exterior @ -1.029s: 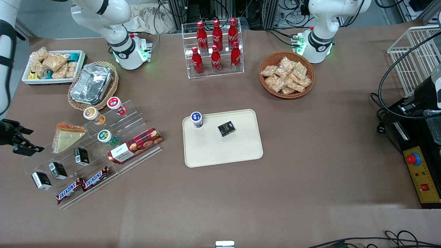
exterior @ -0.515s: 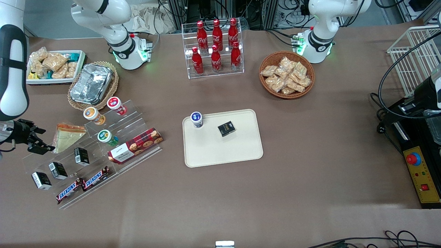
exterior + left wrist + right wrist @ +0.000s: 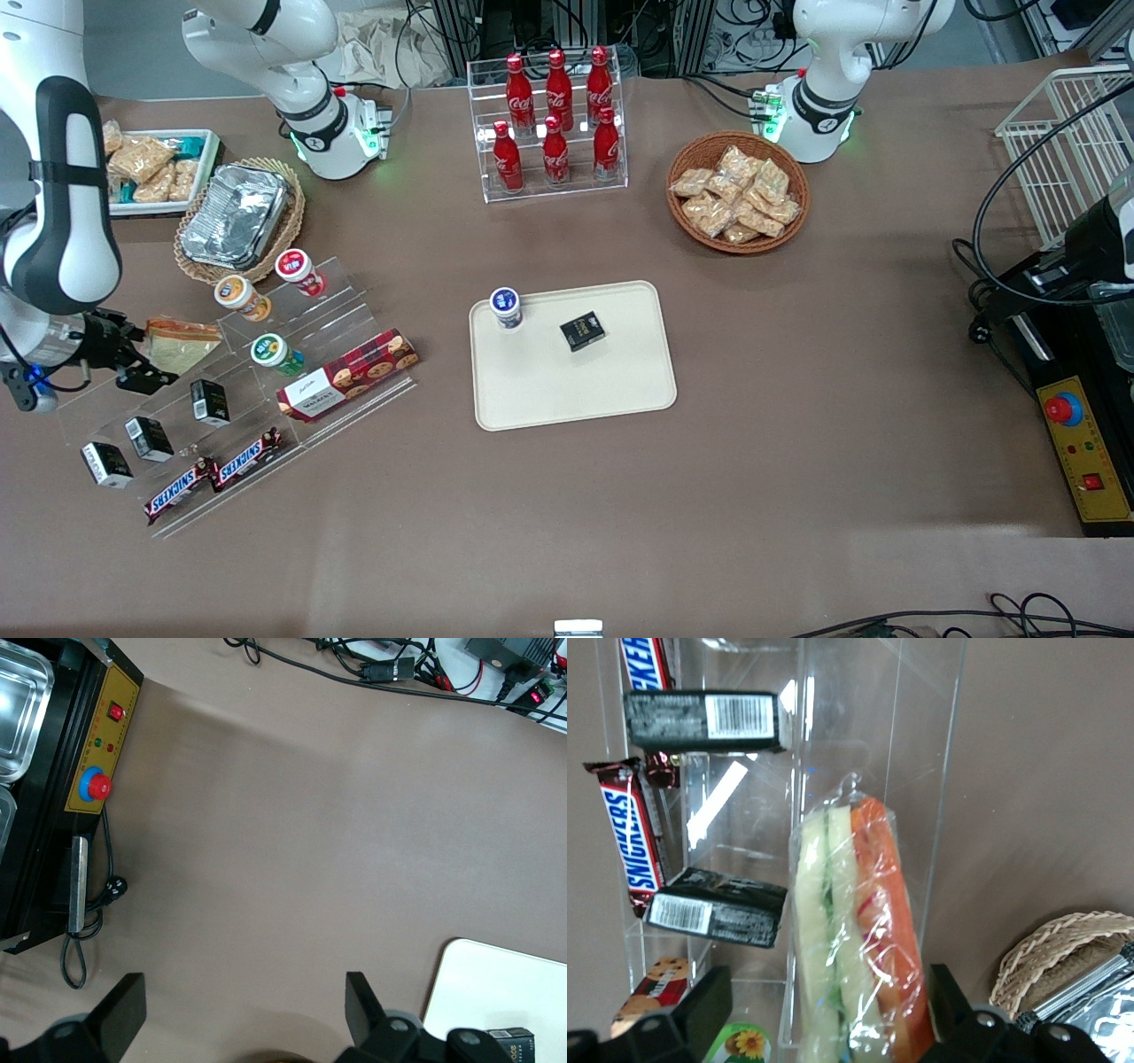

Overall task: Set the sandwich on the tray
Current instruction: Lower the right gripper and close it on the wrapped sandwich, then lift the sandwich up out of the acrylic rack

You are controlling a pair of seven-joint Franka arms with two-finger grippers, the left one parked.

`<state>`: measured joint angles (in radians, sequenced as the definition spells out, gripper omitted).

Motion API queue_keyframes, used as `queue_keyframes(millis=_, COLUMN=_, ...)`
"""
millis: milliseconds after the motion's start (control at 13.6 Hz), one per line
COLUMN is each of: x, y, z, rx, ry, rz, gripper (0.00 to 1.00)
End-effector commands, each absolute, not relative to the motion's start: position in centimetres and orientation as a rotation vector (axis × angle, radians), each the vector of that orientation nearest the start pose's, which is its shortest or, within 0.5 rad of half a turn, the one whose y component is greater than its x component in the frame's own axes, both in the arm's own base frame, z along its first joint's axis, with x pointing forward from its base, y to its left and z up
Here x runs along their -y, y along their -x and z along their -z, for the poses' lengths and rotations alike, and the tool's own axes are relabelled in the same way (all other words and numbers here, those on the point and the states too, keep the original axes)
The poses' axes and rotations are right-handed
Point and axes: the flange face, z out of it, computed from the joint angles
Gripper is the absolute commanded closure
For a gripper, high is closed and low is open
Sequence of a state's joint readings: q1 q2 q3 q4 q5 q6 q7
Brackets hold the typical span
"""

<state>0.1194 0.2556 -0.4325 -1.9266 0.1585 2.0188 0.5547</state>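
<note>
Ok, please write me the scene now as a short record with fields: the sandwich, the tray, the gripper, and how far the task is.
sandwich: wrapped wedge on the clear display stand, toward the working arm's end of the table
tray: cream tray at mid-table; holds a blue-lidded cup and a small black box
gripper: the gripper is open, its fingers still higher than the sandwich, not closed on it
task progress: sandwich not yet grasped, not on tray
</note>
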Motion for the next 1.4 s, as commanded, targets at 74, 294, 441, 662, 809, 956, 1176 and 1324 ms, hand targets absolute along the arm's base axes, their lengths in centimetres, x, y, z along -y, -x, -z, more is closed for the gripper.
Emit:
queue_keyframes(millis=74, x=16.3, y=-56.4, z=-35.5, rx=-1.409, ry=2.778, rz=-0.212, gripper=0.31)
queue_keyframes(millis=294, x=16.4, y=-56.0, z=-34.6, rx=-1.359, ry=2.803, rz=-0.243, gripper=0.74)
queue_keyframes(millis=441, x=16.3, y=-56.0, z=-34.2, rx=-1.357, ry=2.808, rz=-0.253, gripper=1.00)
queue_keyframes(millis=662, x=15.8, y=-56.8, z=-35.5, rx=-1.305, ry=2.855, rz=-0.211, gripper=1.00)
queue_keyframes(millis=809, x=16.0, y=-58.2, z=-38.9, rx=-1.175, ry=2.916, rz=-0.102, gripper=1.00)
queue_keyframes(millis=956, x=17.0, y=-59.1, z=-42.7, rx=-0.997, ry=3.015, rz=-0.013, gripper=1.00)
queue_keyframes(millis=1176, x=16.6, y=-60.0, z=-47.4, rx=-0.629, ry=3.103, rz=0.053, gripper=1.00)
queue_keyframes(millis=1324, x=14.2, y=-60.9, z=-49.4, rx=-0.436, ry=3.125, rz=0.065, gripper=1.00)
